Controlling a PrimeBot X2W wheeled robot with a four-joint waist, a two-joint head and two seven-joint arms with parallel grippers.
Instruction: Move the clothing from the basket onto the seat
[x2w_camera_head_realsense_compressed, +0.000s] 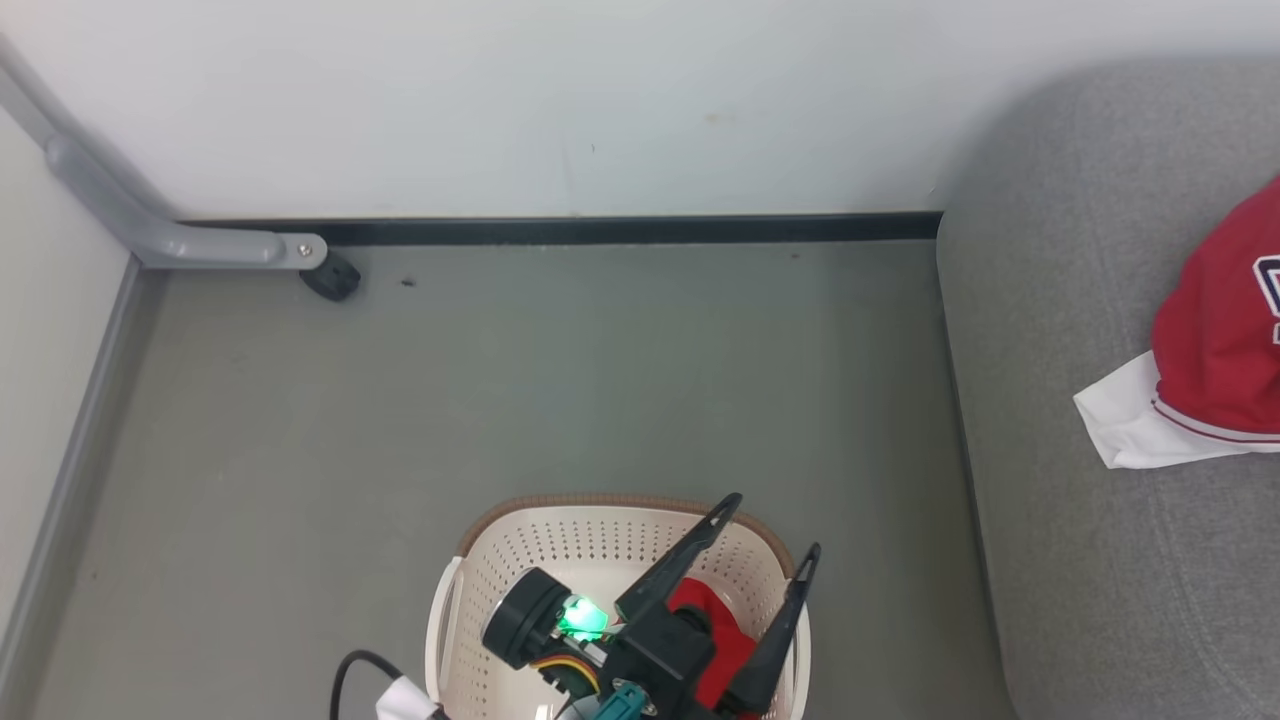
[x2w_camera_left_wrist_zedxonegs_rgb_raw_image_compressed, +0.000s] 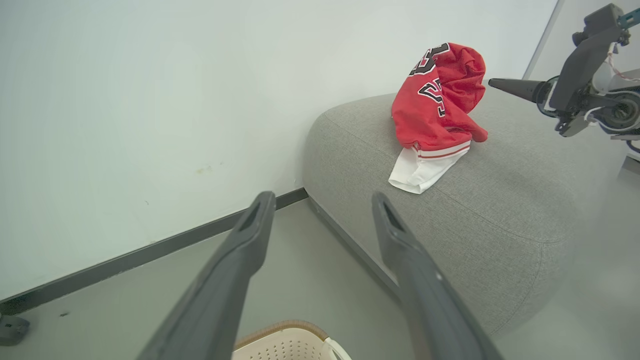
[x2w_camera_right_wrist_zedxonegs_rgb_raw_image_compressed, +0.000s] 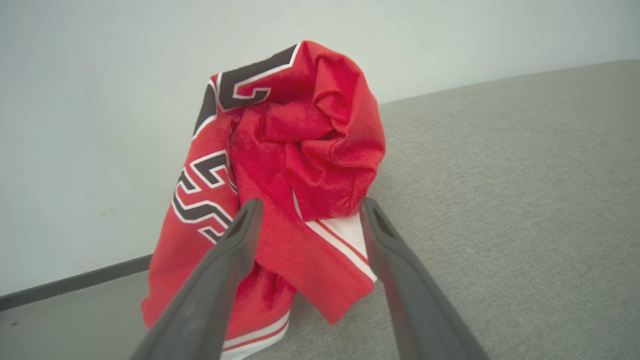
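On the large grey fabric seat (x2w_camera_right_wrist_zedxonegs_rgb_raw_image_compressed: 500, 175), a crumpled red-and-white jersey (x2w_camera_right_wrist_zedxonegs_rgb_raw_image_compressed: 300, 150) lies before the right hand (x2w_camera_right_wrist_zedxonegs_rgb_raw_image_compressed: 307, 207), spread wide; left hand (x2w_camera_head_realsense_compressed: 775, 522) equally wide.

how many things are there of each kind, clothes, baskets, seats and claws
clothes: 2, the jersey on the seat and a red cloth in the basket
baskets: 1
seats: 1
claws: 2, the left claw and the right claw, both open
total: 6
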